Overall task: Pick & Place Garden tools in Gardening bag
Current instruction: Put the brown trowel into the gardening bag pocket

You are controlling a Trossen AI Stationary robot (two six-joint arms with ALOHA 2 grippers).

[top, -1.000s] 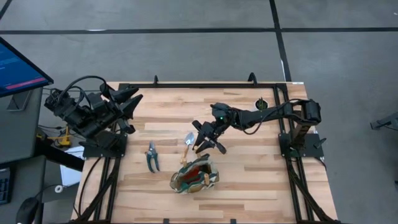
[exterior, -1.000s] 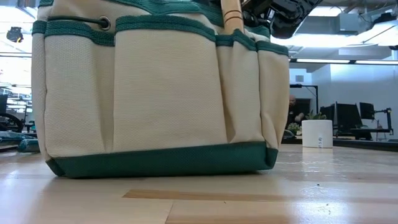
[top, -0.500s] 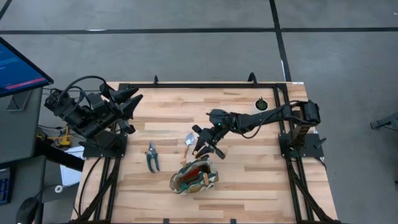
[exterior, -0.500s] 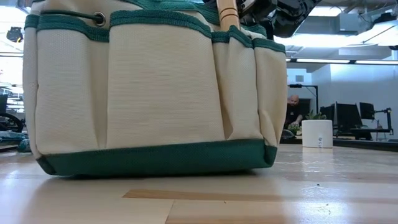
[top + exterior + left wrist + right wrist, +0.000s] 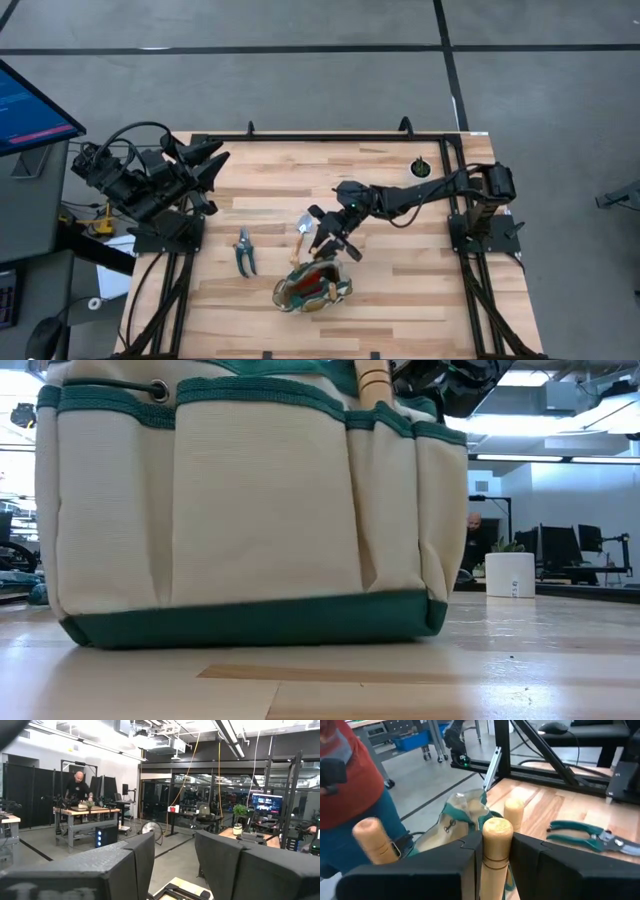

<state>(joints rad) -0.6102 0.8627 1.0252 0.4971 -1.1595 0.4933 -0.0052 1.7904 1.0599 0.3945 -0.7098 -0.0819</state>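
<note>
The trowel (image 5: 303, 229) lies with its long axis running roughly from the table's far side toward the near side, silver blade toward the far edge and light wooden handle (image 5: 495, 851) pointing at the gardening bag (image 5: 312, 284). The right gripper (image 5: 328, 238) sits just above the bag's far rim, its fingers (image 5: 427, 866) closed on another tool's wooden handle; in the right wrist view the handle's rounded end stands up between the two dark fingers. The bag rests near the table's front edge, centre, mouth up, with a red lining. The pruning shears (image 5: 244, 251) lie flat on the table (image 5: 400, 290) left of the bag, well apart from it, green handles toward the front edge. The left gripper (image 5: 210, 165) waits at the table's far left corner, clear of all objects, its fingers (image 5: 135, 862) standing apart with nothing between them. The right wrist view shows two further wooden handles (image 5: 376, 840) already standing in the bag. The low view shows the bag's cream pocket panels with green trim (image 5: 250, 510), a wooden handle (image 5: 373, 382) rising from a pocket, and a white plant pot (image 5: 510, 573) farther back on the table. The left wrist view shows only the room beyond the table, where a person (image 5: 78, 787) stands at a bench.
</note>
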